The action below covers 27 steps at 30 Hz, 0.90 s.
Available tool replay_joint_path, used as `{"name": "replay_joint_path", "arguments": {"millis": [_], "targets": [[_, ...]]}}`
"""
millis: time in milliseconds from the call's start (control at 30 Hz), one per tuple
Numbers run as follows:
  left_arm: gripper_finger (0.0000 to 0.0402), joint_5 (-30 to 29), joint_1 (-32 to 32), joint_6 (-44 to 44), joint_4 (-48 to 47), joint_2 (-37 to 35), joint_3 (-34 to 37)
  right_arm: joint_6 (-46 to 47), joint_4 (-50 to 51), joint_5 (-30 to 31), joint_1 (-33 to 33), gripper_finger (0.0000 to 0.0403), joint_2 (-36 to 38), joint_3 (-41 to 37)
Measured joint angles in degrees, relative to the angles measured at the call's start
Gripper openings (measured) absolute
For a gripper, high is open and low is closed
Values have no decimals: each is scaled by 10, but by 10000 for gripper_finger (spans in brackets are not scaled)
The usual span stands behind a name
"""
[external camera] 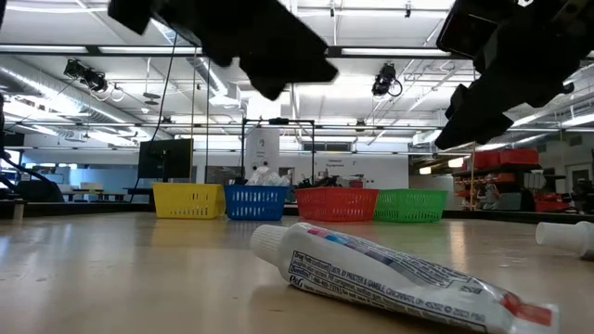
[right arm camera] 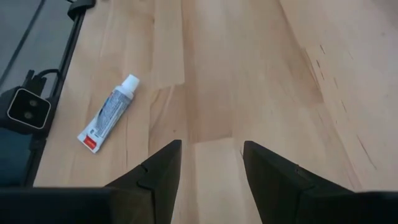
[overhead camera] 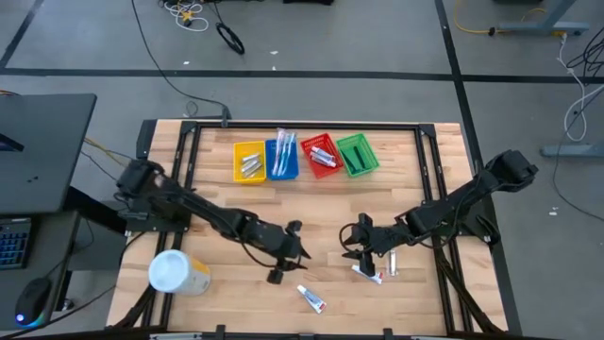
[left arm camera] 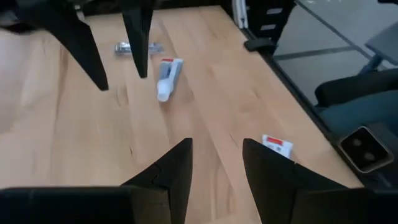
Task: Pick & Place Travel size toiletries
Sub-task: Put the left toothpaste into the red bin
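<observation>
Three toiletries lie flat on the wooden table. A white tube with a red end (overhead camera: 311, 299) is near the near edge and fills the low view's foreground (external camera: 390, 274). A second white tube (overhead camera: 368, 274) and a silvery sachet (overhead camera: 392, 264) lie just under the right arm. My left gripper (overhead camera: 294, 241) hovers open over bare wood at mid-table, with the near tube's end (left arm camera: 277, 146) beside its fingers (left arm camera: 217, 162). My right gripper (overhead camera: 351, 238) faces it, open above the table (right arm camera: 211, 158), with the near tube (right arm camera: 109, 112) ahead of it.
Four small baskets stand in a row at the far side: yellow (overhead camera: 249, 162), blue (overhead camera: 282, 159), red (overhead camera: 321, 156), green (overhead camera: 357, 154), each with items inside. A big white-and-yellow container (overhead camera: 177, 274) lies near the left arm. The two grippers are close together.
</observation>
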<state>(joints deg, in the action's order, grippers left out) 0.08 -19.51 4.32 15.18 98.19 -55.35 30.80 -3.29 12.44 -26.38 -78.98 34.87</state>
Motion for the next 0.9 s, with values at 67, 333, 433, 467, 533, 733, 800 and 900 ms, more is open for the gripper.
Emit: {"name": "replay_joint_path", "arguments": {"millis": [67,333,433,467,533,733,800,900], "targets": [[149,12,1,14,25,25,0,-2,1,0,3,183,0,0],[149,71,-21,47,125,140,0,-7,0,0,13,183,0,0],[149,69,-34,58,123,157,0,-9,0,0,12,183,0,0],[149,69,-39,58,126,160,0,-9,-1,0,12,183,0,0],[149,64,-50,53,123,163,-1,-9,-1,0,12,183,0,0],[148,39,-82,46,92,164,0,-9,-9,0,12,183,0,0],[148,26,-88,40,93,164,0,-8,-8,0,12,183,0,0],[149,5,-90,39,93,164,0,-8,-11,0,12,183,0,0]]}}
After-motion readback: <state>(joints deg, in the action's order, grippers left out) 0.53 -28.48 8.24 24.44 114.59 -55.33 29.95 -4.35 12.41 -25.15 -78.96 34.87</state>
